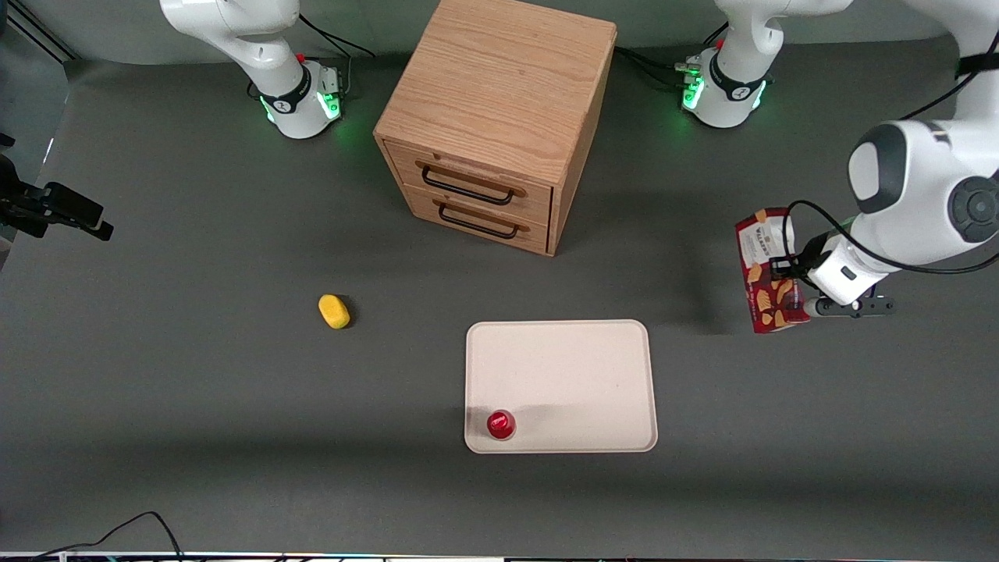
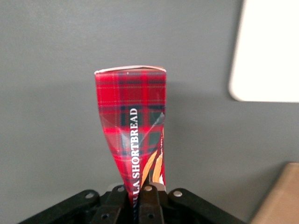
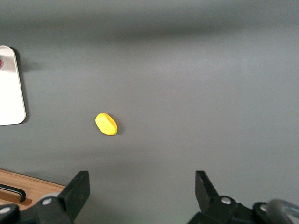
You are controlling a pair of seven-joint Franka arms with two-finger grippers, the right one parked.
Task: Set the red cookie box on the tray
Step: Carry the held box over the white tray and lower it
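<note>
Front view: gripper [image 1: 788,269] near bench's working-arm edge, jaws clenched on box [image 1: 766,271], crushing it; may slip short of tray [image 1: 560,385].

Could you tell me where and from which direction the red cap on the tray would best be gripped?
Probably from straight above, fingers closing across the round sides of the red cap: it stands low near the tray rim. The gripper is shut on the cookie box now, lifted toward the working arm's end.

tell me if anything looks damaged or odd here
The red cookie box is pinched and creased where the gripper clamps it, held off the table beside the tray. A small red cap already sits on the tray's corner.
</note>
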